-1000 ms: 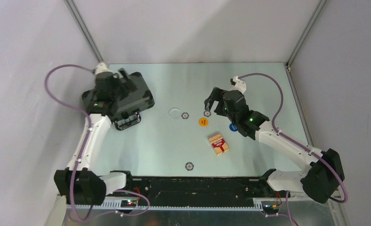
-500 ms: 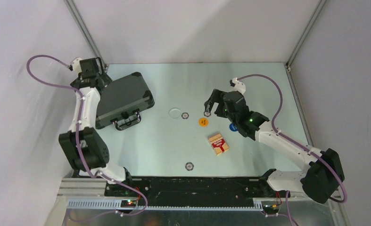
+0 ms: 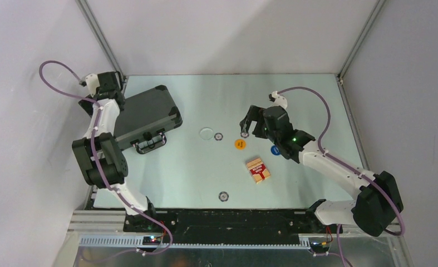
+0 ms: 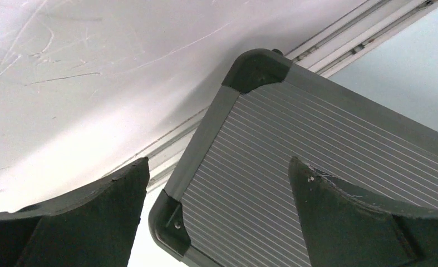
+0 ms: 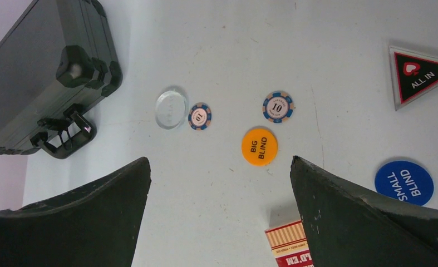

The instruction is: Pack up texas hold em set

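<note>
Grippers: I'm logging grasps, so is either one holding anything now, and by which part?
Nothing is held. The left gripper is open above a corner of the briefcase. The right gripper is open above the orange button, gripping nothing.

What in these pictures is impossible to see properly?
- Inside of the briefcase: lid shut, all views.
- Card deck: right wrist view, cut off by bottom edge.
- Triangular marker: top view, hidden by the right arm.
- Near chip lettering: top view, too small.
</note>
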Robot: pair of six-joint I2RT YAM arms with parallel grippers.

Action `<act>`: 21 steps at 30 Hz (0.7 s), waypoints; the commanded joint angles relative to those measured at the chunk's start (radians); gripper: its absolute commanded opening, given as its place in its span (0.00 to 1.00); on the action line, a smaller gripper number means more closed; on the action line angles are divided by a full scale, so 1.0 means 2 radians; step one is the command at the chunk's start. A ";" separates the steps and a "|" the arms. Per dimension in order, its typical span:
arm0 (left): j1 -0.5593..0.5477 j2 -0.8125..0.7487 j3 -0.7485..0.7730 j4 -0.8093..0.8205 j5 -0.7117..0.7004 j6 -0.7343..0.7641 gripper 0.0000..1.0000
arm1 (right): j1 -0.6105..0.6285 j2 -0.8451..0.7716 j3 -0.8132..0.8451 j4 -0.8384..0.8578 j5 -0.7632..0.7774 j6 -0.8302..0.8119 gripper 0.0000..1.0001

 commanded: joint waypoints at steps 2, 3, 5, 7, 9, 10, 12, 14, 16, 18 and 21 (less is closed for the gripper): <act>0.004 0.018 -0.023 0.068 -0.057 0.057 1.00 | -0.002 0.000 0.000 0.025 -0.012 -0.012 0.99; 0.005 0.023 -0.024 0.069 -0.056 0.057 1.00 | -0.002 0.000 0.000 0.026 -0.012 -0.013 0.99; 0.009 0.030 -0.030 0.075 -0.050 0.050 1.00 | -0.003 0.001 0.000 0.028 -0.014 -0.015 0.99; 0.012 0.035 -0.037 0.087 -0.046 0.047 1.00 | -0.004 0.003 0.000 0.029 -0.017 -0.017 0.99; 0.015 0.037 -0.043 0.099 -0.042 0.046 1.00 | -0.004 0.005 0.000 0.029 -0.020 -0.018 0.99; 0.016 0.038 -0.045 0.104 -0.040 0.047 1.00 | -0.004 0.006 0.000 0.029 -0.020 -0.018 0.99; 0.023 0.039 -0.044 0.104 -0.030 0.044 1.00 | -0.005 0.009 0.000 0.032 -0.022 -0.018 0.99; 0.032 0.040 -0.045 0.105 -0.008 0.041 1.00 | -0.005 0.011 0.000 0.034 -0.026 -0.017 0.99; 0.049 0.036 -0.050 0.105 0.050 0.033 1.00 | -0.004 0.013 0.000 0.039 -0.029 -0.016 0.99; 0.065 0.033 -0.055 0.104 0.092 0.017 1.00 | -0.004 0.014 0.000 0.043 -0.031 -0.015 0.99; 0.073 0.038 -0.056 0.104 0.132 0.020 1.00 | -0.003 0.016 0.000 0.047 -0.035 -0.014 0.99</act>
